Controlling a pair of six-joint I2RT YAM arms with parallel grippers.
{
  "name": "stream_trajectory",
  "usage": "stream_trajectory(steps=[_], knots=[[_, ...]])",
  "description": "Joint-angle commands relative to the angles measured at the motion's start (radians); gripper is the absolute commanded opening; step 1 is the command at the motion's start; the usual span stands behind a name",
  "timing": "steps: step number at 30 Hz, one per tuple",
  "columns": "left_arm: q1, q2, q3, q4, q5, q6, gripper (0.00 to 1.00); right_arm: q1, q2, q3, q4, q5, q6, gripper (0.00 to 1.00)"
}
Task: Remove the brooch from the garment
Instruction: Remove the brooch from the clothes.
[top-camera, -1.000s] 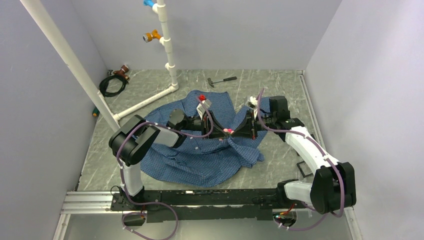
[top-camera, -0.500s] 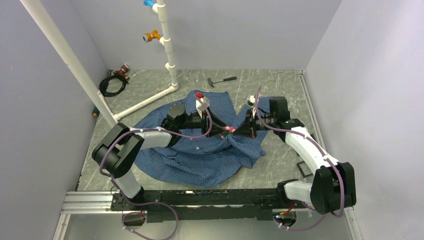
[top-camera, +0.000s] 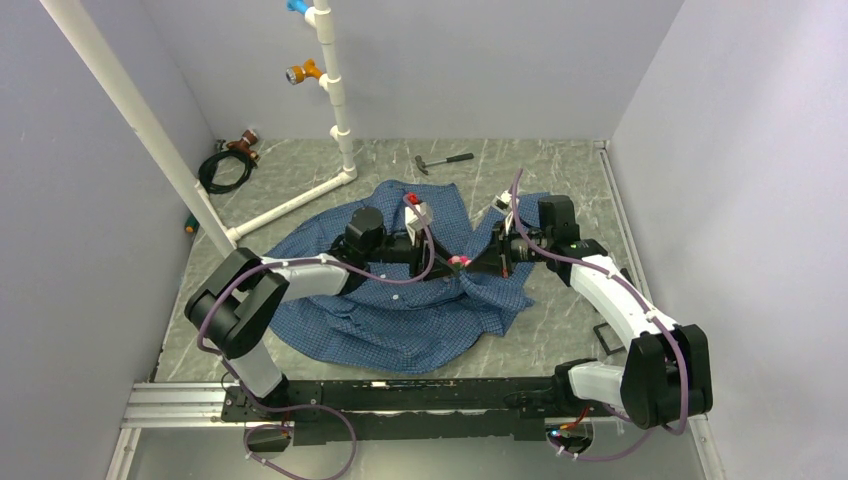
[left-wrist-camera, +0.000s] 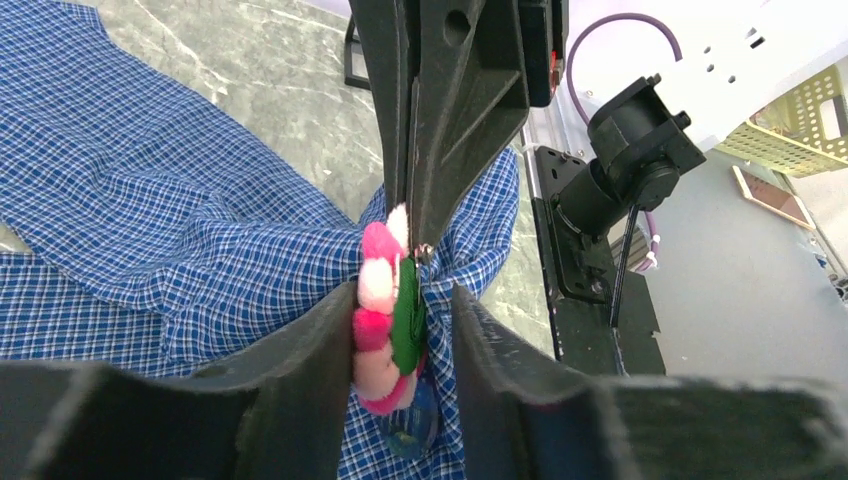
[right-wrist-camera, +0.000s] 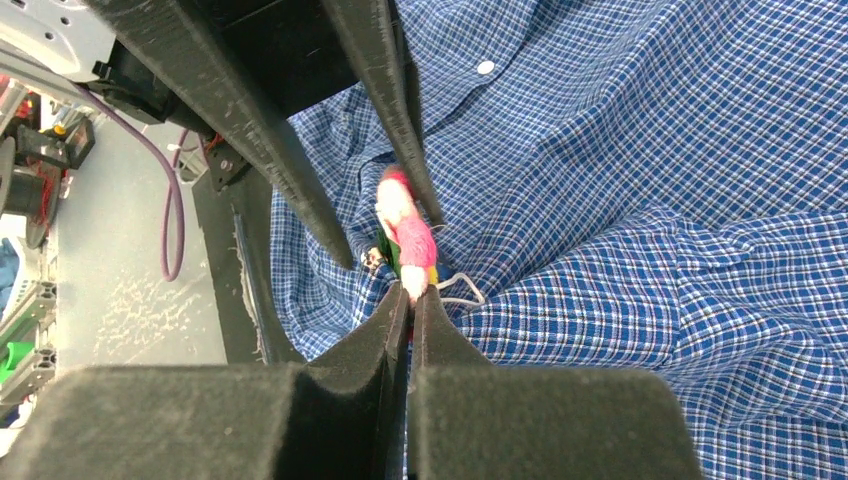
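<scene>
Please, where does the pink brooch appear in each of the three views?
Top external: the brooch is at the centre.
Left wrist: lower centre.
Right wrist: centre, slightly left.
Shared landmark: the blue checked shirt around it.

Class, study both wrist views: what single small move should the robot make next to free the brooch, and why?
Probably close the left gripper on the small pink flower-shaped brooch: its open fingers straddle it, while the right gripper is pinched shut at the brooch's edge against the blue checked shirt, apparently bracing it.
</scene>
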Motion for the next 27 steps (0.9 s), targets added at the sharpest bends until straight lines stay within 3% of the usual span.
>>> stream_trajectory(steps=[1, 4, 7, 9, 12, 14, 27], knots=[[-0.015, 0.011, 0.047, -0.012, -0.001, 0.018, 0.36, -0.002, -0.032, -0.007, 0.050, -0.041, -0.003, 0.00], [-0.014, 0.020, 0.044, 0.007, 0.002, 0.007, 0.14, -0.002, -0.035, -0.007, 0.040, -0.054, -0.020, 0.00], [-0.014, 0.030, 0.044, 0.024, 0.018, -0.008, 0.00, -0.002, -0.036, -0.009, 0.042, -0.091, -0.033, 0.00], [-0.013, 0.035, 0.044, 0.042, 0.032, -0.022, 0.00, -0.002, -0.034, -0.009, 0.044, -0.110, -0.043, 0.02], [-0.014, 0.044, 0.043, 0.081, 0.057, -0.055, 0.00, -0.002, -0.031, -0.017, 0.057, -0.139, -0.048, 0.26], [-0.014, 0.054, 0.040, 0.121, 0.078, -0.085, 0.00, -0.002, -0.029, -0.029, 0.072, -0.151, -0.045, 0.33], [0.018, 0.129, 0.032, 0.361, 0.148, -0.295, 0.00, -0.002, -0.034, -0.029, 0.005, -0.186, -0.145, 0.25]])
